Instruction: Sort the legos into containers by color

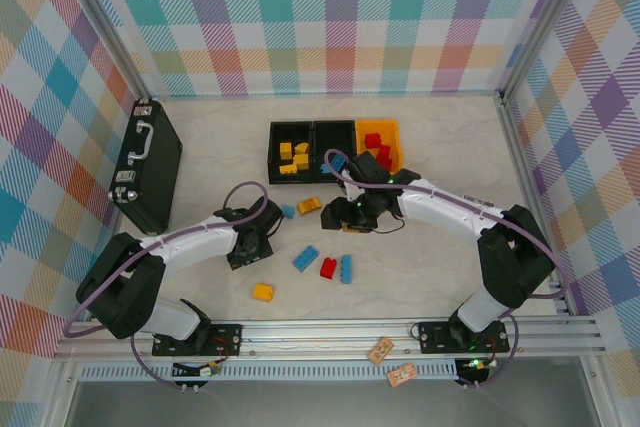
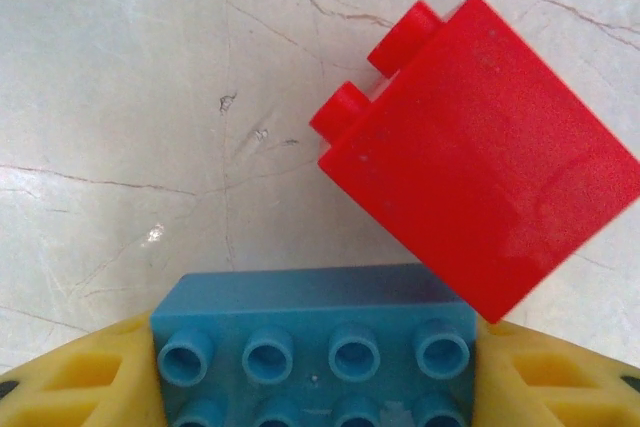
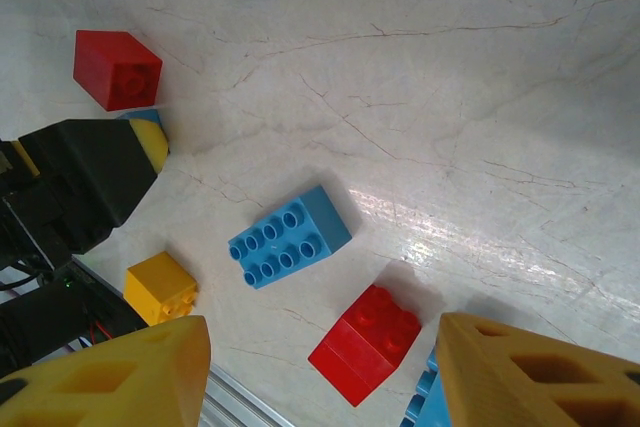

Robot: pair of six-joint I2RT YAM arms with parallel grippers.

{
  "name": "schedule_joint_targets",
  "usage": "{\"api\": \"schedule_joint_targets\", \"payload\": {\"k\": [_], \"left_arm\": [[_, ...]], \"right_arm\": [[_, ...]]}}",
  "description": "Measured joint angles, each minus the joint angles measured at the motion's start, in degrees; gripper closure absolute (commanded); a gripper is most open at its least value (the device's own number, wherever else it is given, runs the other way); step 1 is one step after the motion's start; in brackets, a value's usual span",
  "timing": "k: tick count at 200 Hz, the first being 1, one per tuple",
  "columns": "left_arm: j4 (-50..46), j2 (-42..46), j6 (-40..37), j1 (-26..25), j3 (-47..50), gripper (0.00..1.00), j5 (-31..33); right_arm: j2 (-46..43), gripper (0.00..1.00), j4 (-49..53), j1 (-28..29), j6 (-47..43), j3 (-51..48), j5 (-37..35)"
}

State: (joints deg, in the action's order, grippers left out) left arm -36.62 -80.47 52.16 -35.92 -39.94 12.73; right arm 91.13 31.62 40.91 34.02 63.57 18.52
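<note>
3 joined containers point(image 1: 312, 137) sit at the far edge of the surface point(image 1: 430, 267), holding yellow, blue and red legos point(image 1: 292, 159); more lie loose toward the near edge. The left pincer point(image 2: 320, 367) grips a blue brick point(image 2: 310, 307) just beside a red brick point(image 2: 490, 157). The right pincer point(image 3: 320, 347) hangs open above loose bricks.

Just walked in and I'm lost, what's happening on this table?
Two robot arms are sorting plastic toy bricks into three joined bins by colour. The left gripper grips a blue studded brick by its ends on the table, beside a red brick. The right gripper hovers open above loose bricks. Some bricks already lie in the bins.
</note>
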Motion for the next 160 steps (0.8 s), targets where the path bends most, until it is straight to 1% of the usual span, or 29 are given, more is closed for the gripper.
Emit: {"api": "schedule_joint_targets", "payload": {"k": [33, 85, 112, 160], "left_arm": [[-2.9, 2.9, -1.4, 0.0, -1.4, 0.52, -0.7], [-5.5, 3.2, -5.0, -0.1, -11.8, 0.52, -1.7], [-5.5, -0.9, -7.2, -0.3, -18.4, 0.52, -2.6], [-6.4, -12.7, -11.6, -0.7, -32.7, 0.52, -4.7]], "right_arm": [[-0.5, 0.39, -0.2, 0.0, 0.0, 0.0, 0.1], [-2.6, 0.39, -0.2, -0.6, 0.0, 0.0, -0.1], [-6.3, 0.39, -0.3, -2.3, 0.2, -1.3, -0.5], [-12.7, 0.39, 0.2, -7.2, 1.3, -5.5, -2.0]]}}
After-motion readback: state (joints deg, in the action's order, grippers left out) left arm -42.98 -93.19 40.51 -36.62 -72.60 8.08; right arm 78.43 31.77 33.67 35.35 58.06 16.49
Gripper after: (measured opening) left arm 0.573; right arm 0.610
